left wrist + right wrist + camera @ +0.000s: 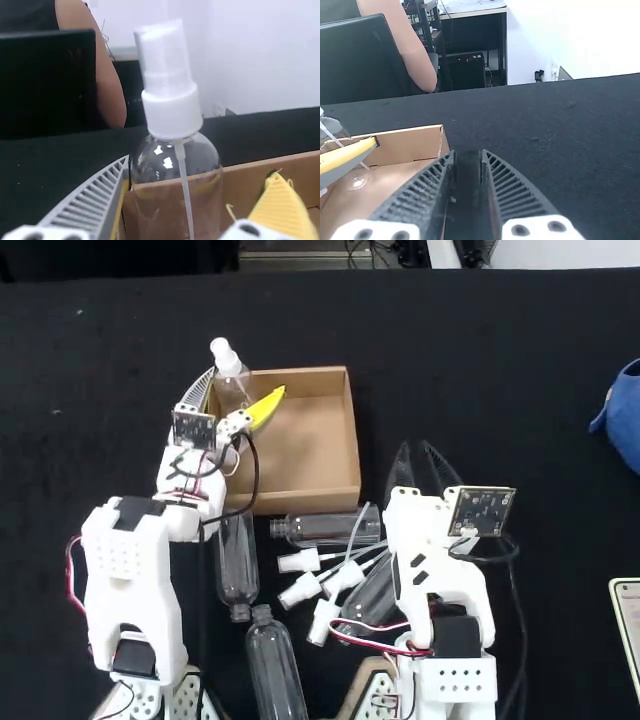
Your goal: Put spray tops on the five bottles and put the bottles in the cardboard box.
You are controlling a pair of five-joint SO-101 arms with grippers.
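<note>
Plastic this clear looks light and slick, so we favour the bottle (172, 160) mid-body, where our left hand (245, 383) stands wide.

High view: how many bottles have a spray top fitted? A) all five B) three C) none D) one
D: the upright bottle at the cardboard box corner is capped, while loose spray tops lie on the table among the lying bottles.

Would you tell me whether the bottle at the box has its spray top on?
On: a white spray top caps the bottle.
</note>
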